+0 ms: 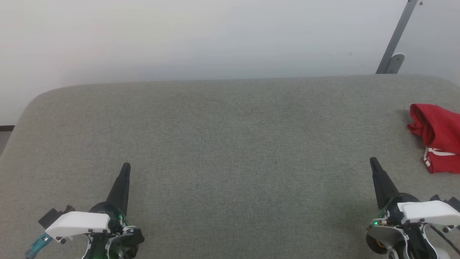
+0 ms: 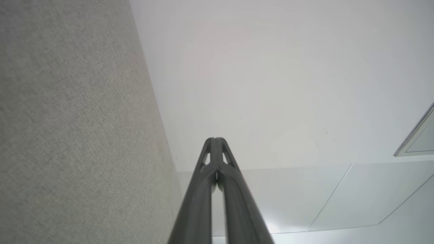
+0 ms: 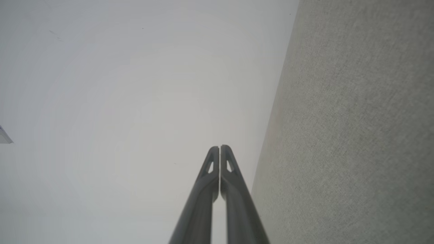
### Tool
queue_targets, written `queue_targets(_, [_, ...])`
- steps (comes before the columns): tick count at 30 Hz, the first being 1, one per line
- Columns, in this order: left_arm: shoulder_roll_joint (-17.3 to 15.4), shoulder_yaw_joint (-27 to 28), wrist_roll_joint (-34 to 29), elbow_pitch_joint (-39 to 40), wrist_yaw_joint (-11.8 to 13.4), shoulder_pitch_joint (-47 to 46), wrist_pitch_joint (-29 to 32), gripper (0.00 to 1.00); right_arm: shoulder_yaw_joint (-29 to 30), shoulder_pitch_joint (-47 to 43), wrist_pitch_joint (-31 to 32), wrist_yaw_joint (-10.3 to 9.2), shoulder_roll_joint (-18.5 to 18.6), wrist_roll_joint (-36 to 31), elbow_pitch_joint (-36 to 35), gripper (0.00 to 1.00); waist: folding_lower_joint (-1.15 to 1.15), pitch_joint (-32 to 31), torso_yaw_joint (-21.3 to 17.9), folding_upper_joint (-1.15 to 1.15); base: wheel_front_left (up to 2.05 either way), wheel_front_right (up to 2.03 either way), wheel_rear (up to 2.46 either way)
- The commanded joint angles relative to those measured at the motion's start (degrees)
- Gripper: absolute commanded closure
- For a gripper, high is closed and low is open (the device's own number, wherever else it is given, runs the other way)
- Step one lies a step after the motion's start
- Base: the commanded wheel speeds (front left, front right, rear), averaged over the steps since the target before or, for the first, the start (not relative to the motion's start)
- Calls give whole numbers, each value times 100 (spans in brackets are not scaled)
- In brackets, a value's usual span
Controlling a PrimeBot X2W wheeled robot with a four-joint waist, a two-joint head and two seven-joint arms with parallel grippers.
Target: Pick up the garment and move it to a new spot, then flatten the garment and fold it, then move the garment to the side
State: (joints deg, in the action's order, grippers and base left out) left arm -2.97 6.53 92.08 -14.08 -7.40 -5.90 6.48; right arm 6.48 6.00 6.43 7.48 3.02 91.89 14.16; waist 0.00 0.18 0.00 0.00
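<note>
The garment (image 1: pixel 439 136), red with a strip of white trim, lies bunched at the far right edge of the head view on the grey fabric surface (image 1: pixel 230 151); part of it runs out of frame. My right gripper (image 1: pixel 373 161) is shut and empty, low on the right, a short way left of and nearer than the garment. My left gripper (image 1: pixel 126 166) is shut and empty at the lower left, far from it. In the left wrist view the left gripper (image 2: pixel 214 139) has its fingers pressed together. In the right wrist view the right gripper (image 3: pixel 219 147) is likewise shut.
The grey fabric surface has rounded far corners and ends at a pale wall (image 1: pixel 201 36). A grey metal bracket (image 1: pixel 393 46) leans against the wall at the back right. The same cloth shows beside the fingers in both wrist views.
</note>
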Motion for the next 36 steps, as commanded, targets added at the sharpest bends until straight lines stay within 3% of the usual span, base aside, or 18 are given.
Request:
queue_targets(1, [23, -4, 45, 4, -16, -67, 30, 100, 15, 41, 25, 2, -31, 80, -28, 100, 0, -1, 0, 0, 0, 0, 0])
queue_targets(36, [20, -4, 42, 5, -16, -66, 25, 100, 11, 35, 22, 2, -28, 63, -23, 100, 0, -1, 0, 0, 0, 0, 0])
